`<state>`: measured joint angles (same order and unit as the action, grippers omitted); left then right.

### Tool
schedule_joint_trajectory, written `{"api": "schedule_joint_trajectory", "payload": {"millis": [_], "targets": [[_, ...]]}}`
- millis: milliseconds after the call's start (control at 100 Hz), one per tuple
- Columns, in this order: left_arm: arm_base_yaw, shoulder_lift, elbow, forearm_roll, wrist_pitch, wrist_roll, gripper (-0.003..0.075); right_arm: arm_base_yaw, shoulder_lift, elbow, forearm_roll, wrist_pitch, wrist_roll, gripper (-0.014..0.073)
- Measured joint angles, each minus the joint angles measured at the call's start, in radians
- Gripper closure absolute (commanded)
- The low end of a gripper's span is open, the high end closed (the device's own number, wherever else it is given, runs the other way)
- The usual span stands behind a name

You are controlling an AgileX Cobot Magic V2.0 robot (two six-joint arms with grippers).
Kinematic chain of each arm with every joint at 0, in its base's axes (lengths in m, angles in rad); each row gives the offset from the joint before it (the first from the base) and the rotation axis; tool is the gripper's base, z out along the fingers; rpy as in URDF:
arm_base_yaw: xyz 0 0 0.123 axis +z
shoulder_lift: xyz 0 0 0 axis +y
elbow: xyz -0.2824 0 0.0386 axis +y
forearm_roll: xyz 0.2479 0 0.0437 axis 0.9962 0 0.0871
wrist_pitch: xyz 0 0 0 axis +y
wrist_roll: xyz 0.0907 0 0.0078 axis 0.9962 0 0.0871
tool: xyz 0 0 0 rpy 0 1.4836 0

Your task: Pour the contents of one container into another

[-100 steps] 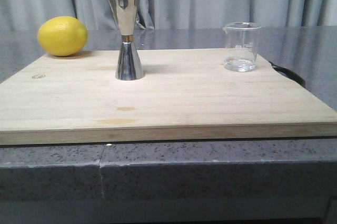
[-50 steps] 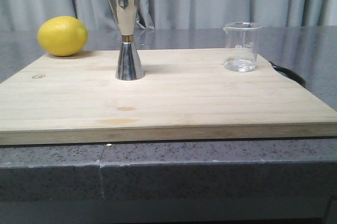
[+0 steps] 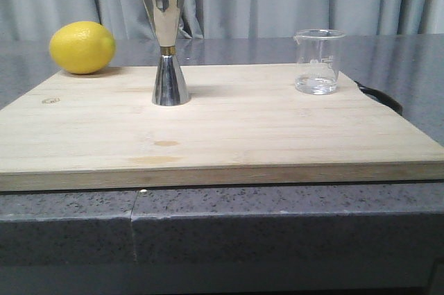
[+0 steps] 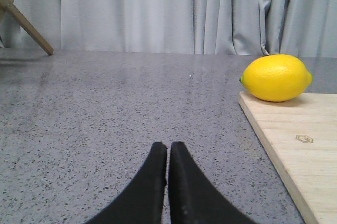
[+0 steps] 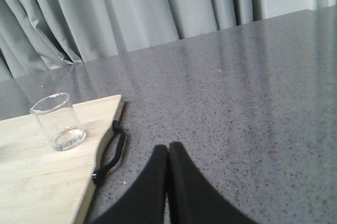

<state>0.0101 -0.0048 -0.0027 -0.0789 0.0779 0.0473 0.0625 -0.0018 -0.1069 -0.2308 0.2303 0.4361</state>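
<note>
A small clear glass beaker (image 3: 319,61) stands upright at the back right of the wooden board (image 3: 222,128); the right wrist view shows the beaker (image 5: 58,122) too. The tall steel hourglass jigger (image 3: 166,41) stands upright on the board's back left part. Neither gripper shows in the front view. My left gripper (image 4: 168,147) is shut and empty over the grey counter, left of the board. My right gripper (image 5: 168,148) is shut and empty over the counter, right of the board and apart from the beaker.
A yellow lemon (image 3: 82,47) rests at the board's back left corner, also the lemon (image 4: 276,77) in the left wrist view. A black loop handle (image 5: 109,153) hangs off the board's right edge. Grey curtains close off the back. A wooden stand leg (image 4: 23,21) is far left.
</note>
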Motion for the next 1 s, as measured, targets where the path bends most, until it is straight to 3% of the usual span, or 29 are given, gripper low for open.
{"api": "schedule_joint_trajectory", "payload": {"millis": [110, 220, 750, 1000], "targets": [[0.000, 0.000, 0.000, 0.000, -0.002, 0.000, 0.0739, -0.027, -0.007, 0.109, 0.008, -0.122, 0.000, 0.0637], [0.000, 0.000, 0.000, 0.000, -0.002, 0.001, 0.0739, -0.031, -0.007, 0.117, 0.009, -0.190, 0.000, 0.0637], [0.000, 0.000, 0.000, 0.000, -0.002, 0.003, 0.0739, -0.034, -0.007, 0.117, 0.013, -0.211, -0.003, 0.0637], [0.000, 0.000, 0.000, 0.000, -0.002, 0.003, 0.0739, -0.034, -0.007, 0.117, 0.102, -0.217, -0.199, 0.0637]]}}
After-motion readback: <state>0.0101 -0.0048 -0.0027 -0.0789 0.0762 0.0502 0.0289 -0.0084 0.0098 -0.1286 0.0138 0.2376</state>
